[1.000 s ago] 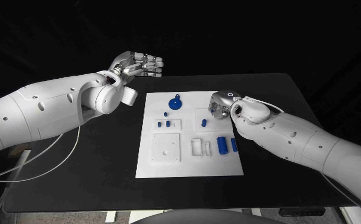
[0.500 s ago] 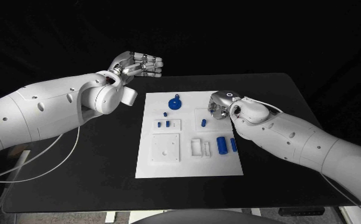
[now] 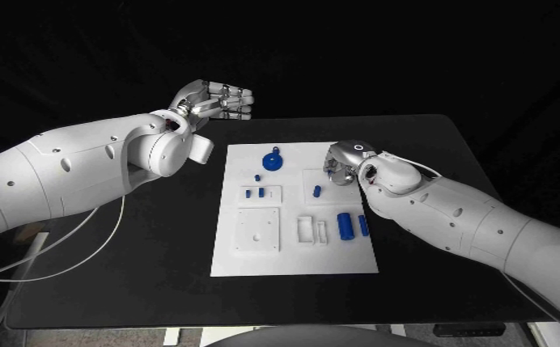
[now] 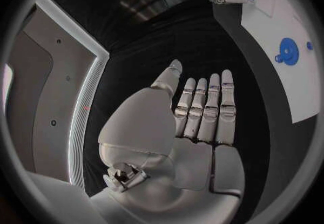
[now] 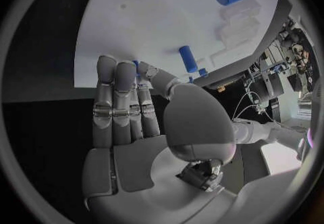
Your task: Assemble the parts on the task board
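From the head view, the task board [image 3: 294,205] lies mid-table with the blue parts spread over it: a round disc [image 3: 272,160] at its far end, a fat cylinder [image 3: 345,224] toward its near right. The right hand [image 3: 341,162] sits low at the board's right edge, just beside a small peg [image 3: 316,191]; its grip is hidden here. The left hand [image 3: 216,101] hangs beyond the board's far left corner, holding nothing. In the left wrist view, the left hand [image 4: 196,116] is flat, fingers pressed side by side, empty, the disc [image 4: 289,51] well off. In the right wrist view, the right hand [image 5: 132,110] shows fingers curled in toward the thumb, fingertips [image 5: 115,67] at the board, with something small and blue against them; a pinch I cannot confirm. The risk: those fingers could nudge the peg [image 5: 188,58] or skid the board [image 5: 162,13].
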{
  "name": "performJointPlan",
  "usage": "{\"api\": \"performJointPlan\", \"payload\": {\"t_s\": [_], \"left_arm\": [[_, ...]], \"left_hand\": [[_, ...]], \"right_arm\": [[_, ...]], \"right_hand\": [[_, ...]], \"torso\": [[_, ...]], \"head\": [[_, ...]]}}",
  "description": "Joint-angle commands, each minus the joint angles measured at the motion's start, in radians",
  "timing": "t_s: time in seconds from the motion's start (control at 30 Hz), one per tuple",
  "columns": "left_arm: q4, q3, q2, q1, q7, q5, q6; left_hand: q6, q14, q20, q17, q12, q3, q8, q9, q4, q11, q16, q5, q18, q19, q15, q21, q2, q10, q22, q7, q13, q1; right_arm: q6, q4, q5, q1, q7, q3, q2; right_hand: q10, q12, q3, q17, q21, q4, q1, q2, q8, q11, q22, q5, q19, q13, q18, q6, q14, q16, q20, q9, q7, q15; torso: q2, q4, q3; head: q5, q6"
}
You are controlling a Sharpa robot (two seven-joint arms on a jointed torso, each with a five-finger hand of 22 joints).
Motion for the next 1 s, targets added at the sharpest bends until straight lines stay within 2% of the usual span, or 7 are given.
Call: {"api": "performJointPlan", "payload": {"t_s": [0.03, 0.2, 0.53, 0.7, 0.8, 1.0], "left_arm": [[-0.001, 0.001, 0.001, 0.002, 0.014, 0.0, 0.013], [-0.003, 0.001, 0.0, 0.002, 0.014, -0.001, 0.013], [-0.003, 0.001, -0.001, 0.002, 0.014, -0.001, 0.014], [-0.004, 0.001, -0.003, 0.002, 0.014, -0.001, 0.013], [-0.005, 0.001, -0.005, 0.002, 0.014, -0.001, 0.013], [-0.011, 0.001, -0.005, 0.003, 0.016, -0.001, 0.012]], "left_hand": [[0.006, -0.002, 0.0, -0.001, 0.004, -0.003, 0.002, 0.001, -0.001, 0.003, -0.004, -0.004, 0.004, 0.003, 0.005, 0.002, 0.012, 0.001, -0.001, 0.0, -0.001, -0.001], [0.006, -0.002, 0.0, -0.001, 0.004, -0.003, 0.002, 0.001, -0.001, 0.003, -0.004, -0.004, 0.004, 0.003, 0.005, 0.002, 0.012, 0.001, -0.001, 0.0, -0.001, -0.001], [0.006, -0.002, 0.0, -0.001, 0.004, -0.003, 0.002, 0.001, -0.001, 0.003, -0.004, -0.004, 0.004, 0.003, 0.005, 0.002, 0.012, 0.001, -0.001, 0.0, -0.001, -0.001], [0.006, -0.002, 0.0, -0.001, 0.004, -0.003, 0.002, 0.001, -0.001, 0.003, -0.004, -0.004, 0.004, 0.003, 0.005, 0.002, 0.012, 0.001, -0.001, 0.0, -0.001, -0.001], [0.006, -0.002, 0.0, -0.001, 0.004, -0.003, 0.002, 0.001, -0.001, 0.003, -0.004, -0.004, 0.004, 0.003, 0.005, 0.002, 0.012, 0.001, -0.001, 0.0, -0.001, -0.001], [0.007, -0.002, 0.0, -0.001, 0.003, -0.003, 0.002, 0.001, -0.001, 0.003, -0.004, -0.004, 0.004, 0.003, 0.005, 0.002, 0.012, 0.001, -0.001, 0.0, -0.001, 0.001]], "right_arm": [[-0.044, 0.016, 0.01, 0.001, 0.02, 0.006, -0.006], [-0.062, 0.029, 0.016, 0.001, 0.025, 0.02, -0.013], [-0.068, 0.053, 0.028, 0.001, 0.028, 0.037, -0.026], [-0.072, 0.091, 0.062, 0.001, 0.043, 0.055, -0.048], [-0.108, 0.126, 0.113, 0.001, 0.081, 0.063, -0.064], [-0.16, 0.185, 0.172, 0.0, 0.128, 0.069, -0.078]], "right_hand": [[0.023, 0.003, 0.008, 0.002, -0.003, 0.001, -0.002, 0.0, 0.007, -0.014, 0.001, -0.004, 0.035, 0.001, 0.013, 0.007, -0.001, 0.007, -0.007, 0.001, -0.002, -0.007], [0.023, 0.003, 0.008, 0.003, -0.003, 0.0, -0.001, 0.0, 0.007, -0.014, 0.002, -0.005, 0.035, 0.001, 0.013, 0.008, -0.001, 0.007, -0.007, 0.002, -0.002, -0.007], [0.025, 0.003, 0.011, 0.006, -0.002, 0.003, 0.002, -0.001, 0.007, -0.014, 0.005, -0.012, 0.035, 0.001, 0.013, 0.01, -0.001, 0.009, -0.007, 0.002, -0.003, -0.007], [0.025, 0.003, 0.011, 0.007, -0.002, 0.004, 0.001, -0.001, 0.007, -0.014, 0.005, -0.013, 0.035, 0.001, 0.013, 0.01, -0.001, 0.009, -0.007, 0.002, -0.003, -0.007], [0.025, 0.003, 0.005, 0.007, -0.003, 0.006, 0.001, 0.0, 0.007, -0.015, 0.005, 0.0, 0.035, 0.001, 0.014, 0.009, -0.001, 0.008, -0.008, 0.002, -0.003, -0.007], [0.025, 0.003, -0.001, 0.009, -0.002, 0.005, 0.001, 0.002, 0.007, -0.015, 0.006, 0.009, 0.036, 0.001, 0.017, 0.01, 0.0, 0.009, -0.007, 0.002, -0.003, -0.007]], "torso": [[0.0, -0.0017, -0.0004], [0.0, -0.0009, -0.0002], [0.001, -0.0006, 0.0008], [0.0, -0.0031, 0.0002], [-0.002, -0.0039, -0.0008], [-0.005, -0.0075, 0.0]], "head": [[0.003, 0.001], [0.005, 0.002], [0.006, 0.001], [0.012, 0.002], [0.015, 0.005], [0.025, 0.006]]}}
